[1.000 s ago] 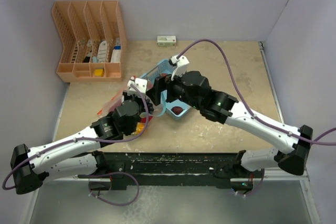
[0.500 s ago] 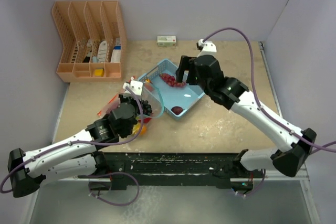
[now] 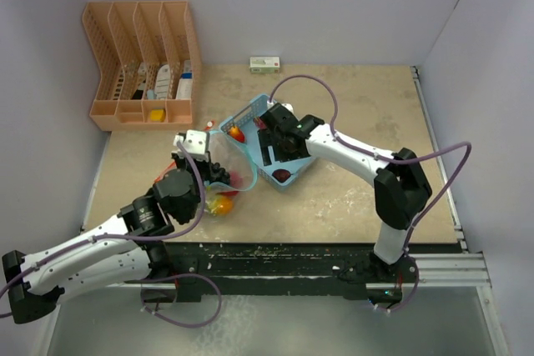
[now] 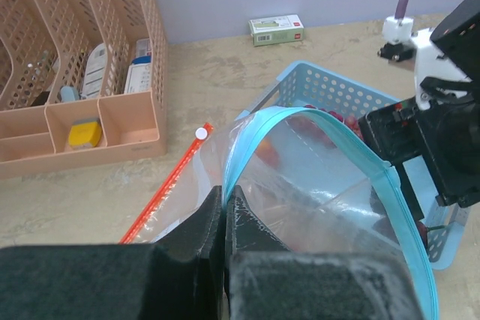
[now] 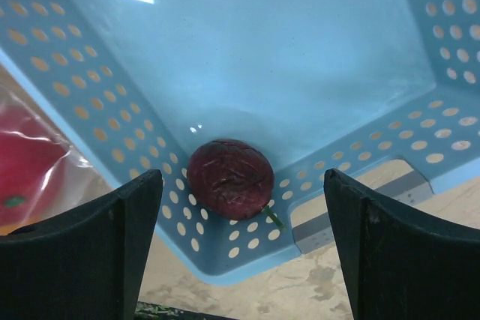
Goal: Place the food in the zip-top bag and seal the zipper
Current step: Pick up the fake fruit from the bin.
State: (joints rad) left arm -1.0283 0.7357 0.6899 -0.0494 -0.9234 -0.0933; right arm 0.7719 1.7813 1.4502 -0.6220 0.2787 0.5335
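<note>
Fingers, right: both pads (image 5: 97, 252) of the right gripper (image 5: 241, 185) are spread wide, and nothing is gripped between them.
Fingers, left: the left gripper (image 4: 225, 204) is pinched tight on the rim of the zip-top bag (image 4: 300, 177). The clear film is clamped between the two dark jaws.
Surroundings: a blue perforated basket (image 5: 90, 88) is set mid-way across the table (image 3: 367, 122), with the bag's mouth just beside its left side. An orange rack (image 3: 138, 56) is stood at the far left corner, well apart. White bottles (image 4: 95, 69) and a yellow piece (image 4: 84, 133) are kept in its slots. A small green-and-white box (image 3: 264, 63) is laid by the back wall.
In the way: two basket walls are closed round the corner where the nearest food lies. In the top view much of the basket floor is hidden by the right arm hung over it.
Food in basket: a red-brown ball (image 5: 230, 177) with a short green stem is lodged in the basket's near corner. An orange-and-red piece (image 3: 238, 132) is seen at the far left corner. More reddish pieces (image 4: 322, 121) are made out through the bag film, but their kind cannot be told.
Food in bag: a yellow-orange piece (image 3: 221, 203) and a red piece (image 5: 30, 162) are seen through the plastic.
Ball against fingers: the ball is framed between the two right fingers. It is touched by neither and is nearer the finger on the left of the wrist view. The fingers' height over it cannot be told.
Bag mouth: the blue zipper rim (image 4: 352, 148) is held up in an open arch toward the basket. A red strip (image 4: 169, 189) with a white slider (image 4: 200, 133) is laid along the bag's left side.
</note>
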